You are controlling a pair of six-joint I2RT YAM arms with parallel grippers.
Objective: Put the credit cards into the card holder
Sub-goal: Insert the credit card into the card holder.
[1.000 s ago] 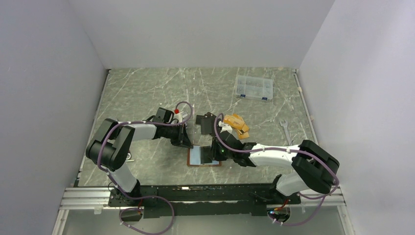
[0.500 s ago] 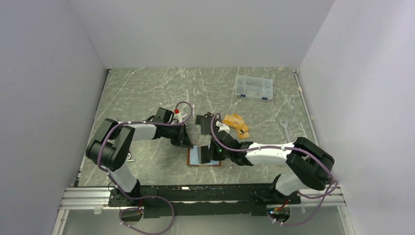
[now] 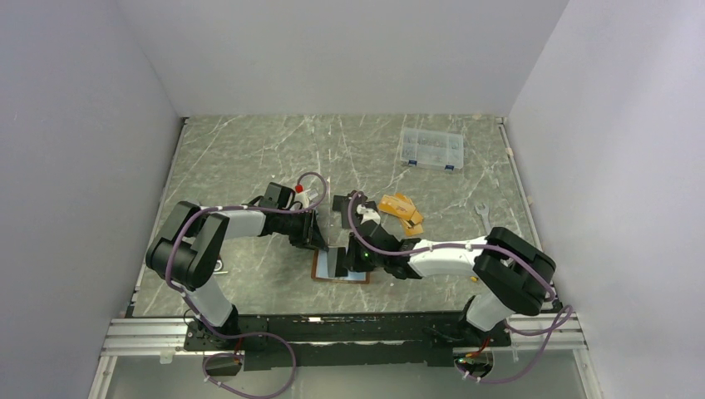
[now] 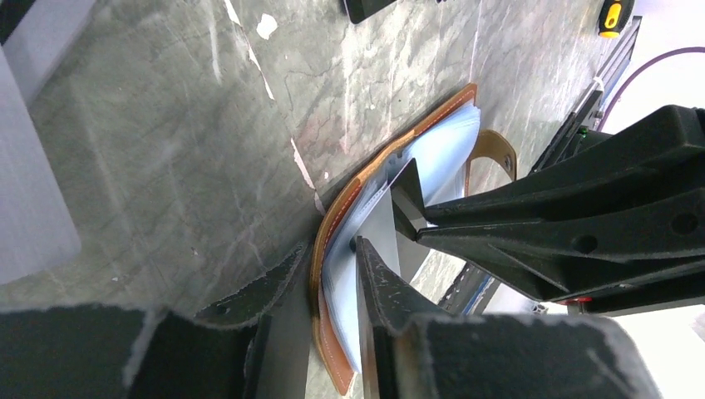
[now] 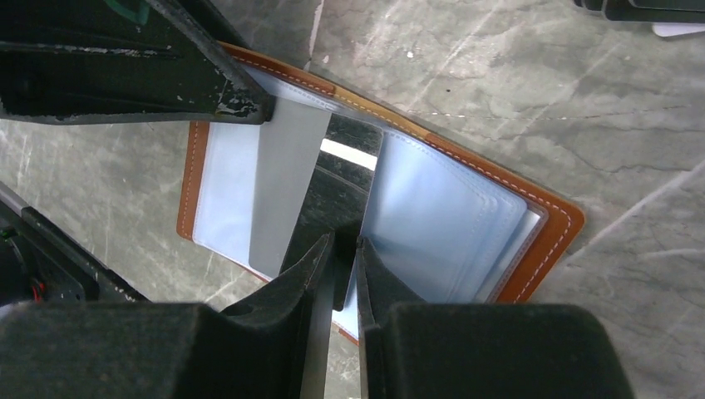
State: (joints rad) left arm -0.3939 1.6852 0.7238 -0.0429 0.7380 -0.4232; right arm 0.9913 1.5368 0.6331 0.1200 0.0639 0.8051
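The card holder (image 3: 326, 268) lies open near the table's front edge, a brown cover (image 5: 557, 216) with pale blue sleeves (image 5: 432, 216). A black card's end shows grey through one sleeve. My right gripper (image 5: 345, 239) is shut on this black card (image 5: 332, 199), which lies nearly flat, partly in the sleeve. My left gripper (image 4: 331, 243) is open, its jaws apart on either side of the holder's cover (image 4: 332, 224) and some sleeves. Loose orange credit cards (image 3: 401, 212) and black credit cards (image 3: 343, 203) lie behind the holder.
A clear compartment box (image 3: 431, 150) stands at the back right. A wrench (image 3: 485, 218) lies to the right of the orange cards. Both grippers meet over the holder, fingers almost touching. A black rail (image 3: 332, 328) runs along the table's near edge.
My right gripper has moved left with the black card, further into the sleeve. The card holder has shifted slightly left. My left jaws have widened.
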